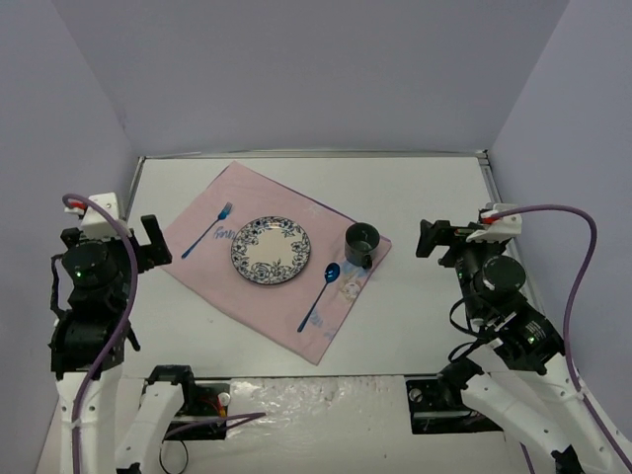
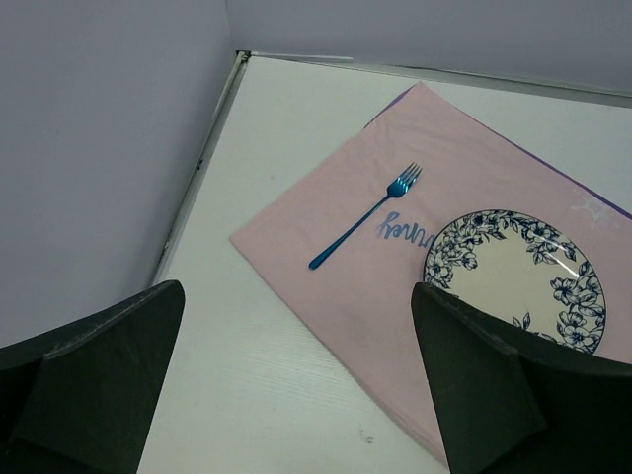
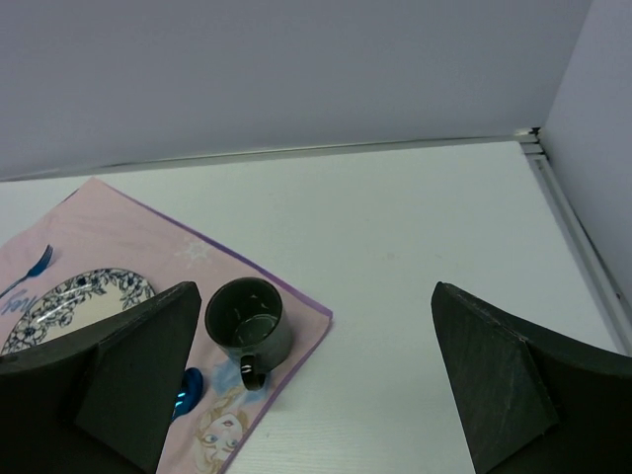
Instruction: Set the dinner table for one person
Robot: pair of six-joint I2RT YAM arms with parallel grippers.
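Left gripper (image 1: 150, 240), at the frame's left, and right gripper (image 1: 434, 240), at its right, both gape wide and empty over the table (image 1: 425, 188). This flat, matte white rectangle fills the middle; its metal-edged far side runs left to right. A pink cloth (image 1: 212, 262) lies diagonally on it, bearing a round floral plate (image 1: 271, 251), blue fork (image 1: 207, 229), blue spoon (image 1: 318, 294) and dark mug (image 1: 361, 242). Pale lilac walls (image 1: 296, 69) enclose it.

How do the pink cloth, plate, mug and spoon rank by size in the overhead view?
1. Pink cloth, by far the largest.
2. Plate.
3. Spoon and mug: no clear order. The spoon is longer but thin, while the mug is shorter across but bulkier.
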